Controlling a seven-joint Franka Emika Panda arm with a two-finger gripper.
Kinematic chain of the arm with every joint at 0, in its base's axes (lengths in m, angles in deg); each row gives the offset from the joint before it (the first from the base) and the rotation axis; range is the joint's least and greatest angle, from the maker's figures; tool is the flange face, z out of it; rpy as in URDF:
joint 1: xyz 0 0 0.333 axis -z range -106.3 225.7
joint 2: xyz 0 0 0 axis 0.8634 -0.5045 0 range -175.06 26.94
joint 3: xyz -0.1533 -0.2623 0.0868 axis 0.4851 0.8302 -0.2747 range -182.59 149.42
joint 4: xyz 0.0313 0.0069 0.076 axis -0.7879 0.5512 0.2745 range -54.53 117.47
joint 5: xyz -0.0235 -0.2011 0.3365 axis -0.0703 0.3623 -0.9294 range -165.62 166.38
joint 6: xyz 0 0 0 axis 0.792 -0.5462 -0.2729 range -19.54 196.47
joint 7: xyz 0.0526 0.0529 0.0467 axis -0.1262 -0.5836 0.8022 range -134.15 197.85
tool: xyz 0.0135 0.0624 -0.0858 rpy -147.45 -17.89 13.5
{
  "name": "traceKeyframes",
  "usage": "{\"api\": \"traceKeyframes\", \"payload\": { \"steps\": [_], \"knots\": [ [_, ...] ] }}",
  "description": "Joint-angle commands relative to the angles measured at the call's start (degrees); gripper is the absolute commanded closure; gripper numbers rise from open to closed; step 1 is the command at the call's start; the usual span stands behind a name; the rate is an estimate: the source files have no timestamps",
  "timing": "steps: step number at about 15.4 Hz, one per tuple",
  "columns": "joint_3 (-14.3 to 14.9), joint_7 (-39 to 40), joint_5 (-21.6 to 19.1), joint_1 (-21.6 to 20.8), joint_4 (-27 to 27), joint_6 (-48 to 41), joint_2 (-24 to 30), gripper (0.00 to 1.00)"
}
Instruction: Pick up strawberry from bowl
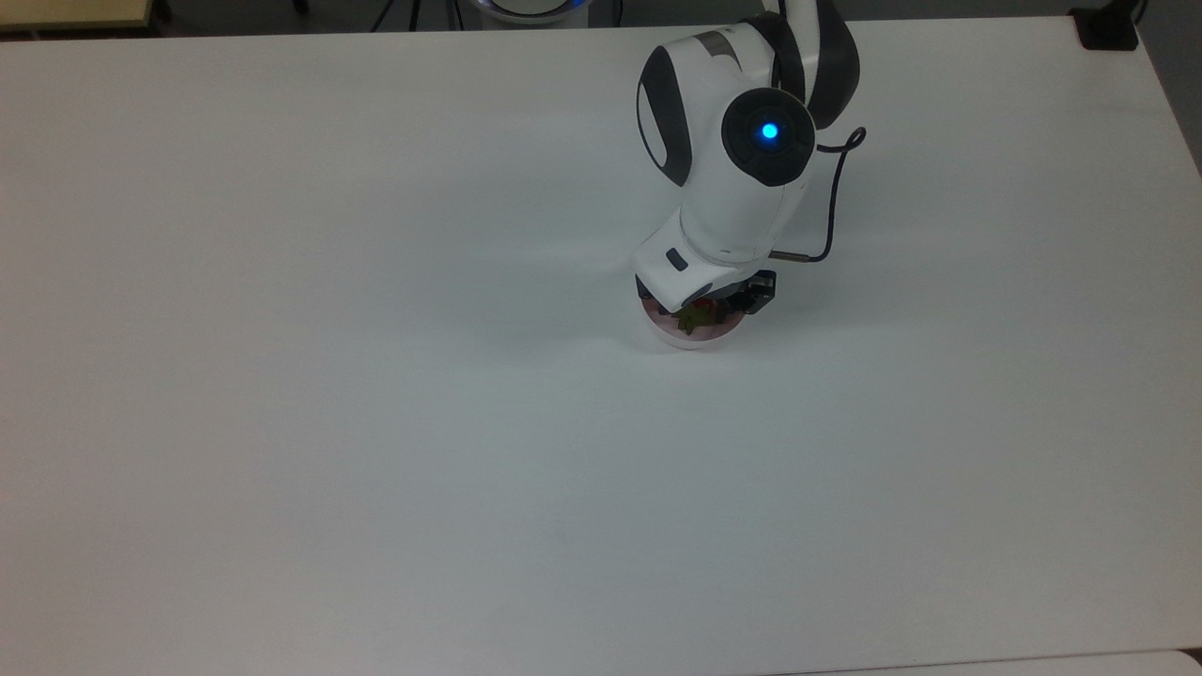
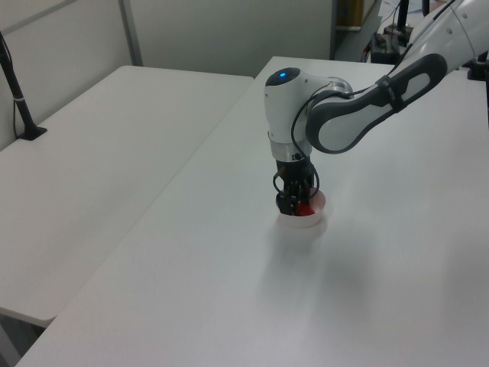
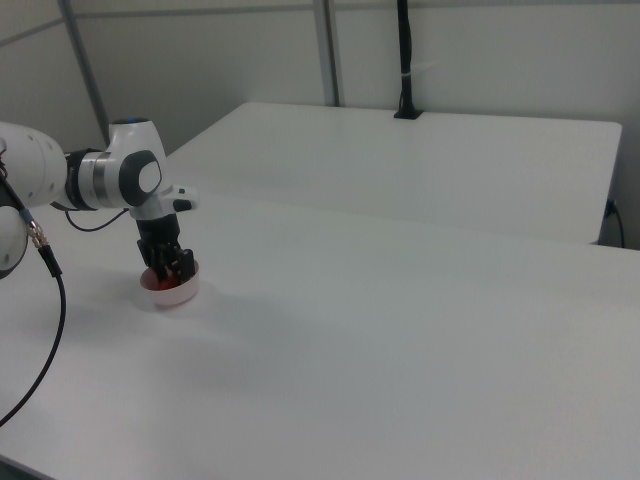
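the table (image 1: 376, 422) is a smooth matt white top. the arm (image 1: 742, 197) has a glossy white plastic shell with dark grey smooth panels; a thin black cable (image 1: 839, 202) with a slight sheen runs beside it. the bowl (image 1: 690, 338) looks like pale pink plastic, smooth at the rim. the strawberry (image 2: 305, 209) is glossy red.
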State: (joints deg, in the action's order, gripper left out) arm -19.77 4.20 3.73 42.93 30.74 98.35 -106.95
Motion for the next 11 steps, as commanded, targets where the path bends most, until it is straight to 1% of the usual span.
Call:
{"api": "traceKeyframes", "payload": {
  "steps": [1,5,8,9,10,11],
  "knots": [
    [0.19,-1.09,1.14,-0.37,1.07,0.36,3.01,0.35],
    [0.10,-1.00,0.88,-0.37,-0.59,-2.80,4.42,0.35],
    [0.10,-0.74,1.14,-0.28,-0.60,-3.34,4.60,0.34],
    [0.10,-0.82,1.23,-0.28,-0.42,-2.99,4.25,0.29],
    [0.10,-0.91,1.23,-0.28,-0.07,-2.72,3.90,0.16],
    [0.10,-1.00,1.23,-0.37,0.11,-2.63,3.54,0.10]
  ]
}}
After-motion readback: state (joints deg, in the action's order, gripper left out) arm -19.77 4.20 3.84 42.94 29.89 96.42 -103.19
